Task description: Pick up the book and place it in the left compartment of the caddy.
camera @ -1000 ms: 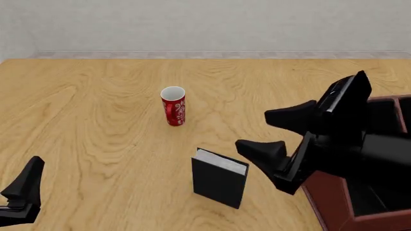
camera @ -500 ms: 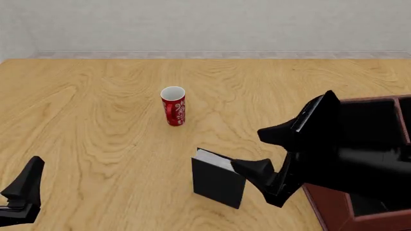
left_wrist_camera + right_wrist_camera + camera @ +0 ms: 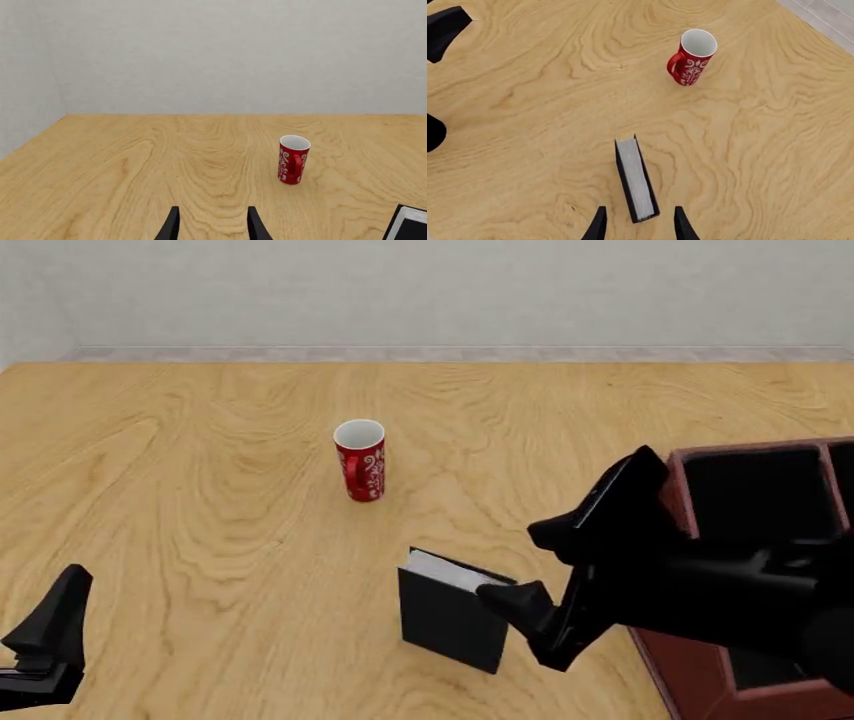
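Observation:
The black book (image 3: 451, 622) with white page edges stands upright on the table, left of the dark red-brown caddy (image 3: 683, 665). The caddy's wide black-lined left compartment (image 3: 747, 495) shows behind my right arm. My right gripper (image 3: 537, 570) is open, just right of and above the book's top edge. In the right wrist view the book (image 3: 635, 182) runs up to the gap between the open fingers of my right gripper (image 3: 639, 227). My left gripper (image 3: 47, 640) rests at the near left, open and empty (image 3: 212, 227). A corner of the book (image 3: 408, 225) shows in the left wrist view.
A red patterned cup (image 3: 360, 460) stands upright behind the book, towards the table's middle; it also shows in the left wrist view (image 3: 292, 160) and the right wrist view (image 3: 692, 57). A grey wall bounds the table's far edge.
My right gripper has moved down and left, from in front of the caddy to beside the book's top edge. The left arm, book and cup have not moved.

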Action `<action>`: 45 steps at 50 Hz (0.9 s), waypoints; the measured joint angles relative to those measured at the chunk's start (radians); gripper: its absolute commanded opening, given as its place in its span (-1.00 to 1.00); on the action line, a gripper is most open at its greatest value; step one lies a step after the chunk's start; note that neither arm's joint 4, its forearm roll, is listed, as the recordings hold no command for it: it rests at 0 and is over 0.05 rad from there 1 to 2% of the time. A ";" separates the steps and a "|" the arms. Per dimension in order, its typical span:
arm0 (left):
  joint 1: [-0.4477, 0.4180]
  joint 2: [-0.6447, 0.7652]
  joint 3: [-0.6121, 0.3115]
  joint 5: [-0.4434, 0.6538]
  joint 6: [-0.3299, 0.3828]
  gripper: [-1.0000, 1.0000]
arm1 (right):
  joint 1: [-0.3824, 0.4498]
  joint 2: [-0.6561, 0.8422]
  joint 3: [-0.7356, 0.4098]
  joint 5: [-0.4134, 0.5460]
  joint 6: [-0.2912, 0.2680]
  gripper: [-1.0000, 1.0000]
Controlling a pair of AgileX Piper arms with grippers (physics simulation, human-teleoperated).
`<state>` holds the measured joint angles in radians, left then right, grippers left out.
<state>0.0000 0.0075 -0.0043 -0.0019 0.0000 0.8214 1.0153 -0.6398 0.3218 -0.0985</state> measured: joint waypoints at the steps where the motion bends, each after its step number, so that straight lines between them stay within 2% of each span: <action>1: 0.000 0.000 0.000 0.000 0.000 1.00 | -0.001 0.004 0.000 -0.001 -0.001 1.00; 45: 0.000 0.000 0.000 0.000 0.000 1.00 | -0.023 0.153 -0.021 -0.009 -0.044 1.00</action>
<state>0.0000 0.0075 -0.0043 -0.0019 0.0000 0.7988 1.1685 -0.6603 0.3127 -0.1421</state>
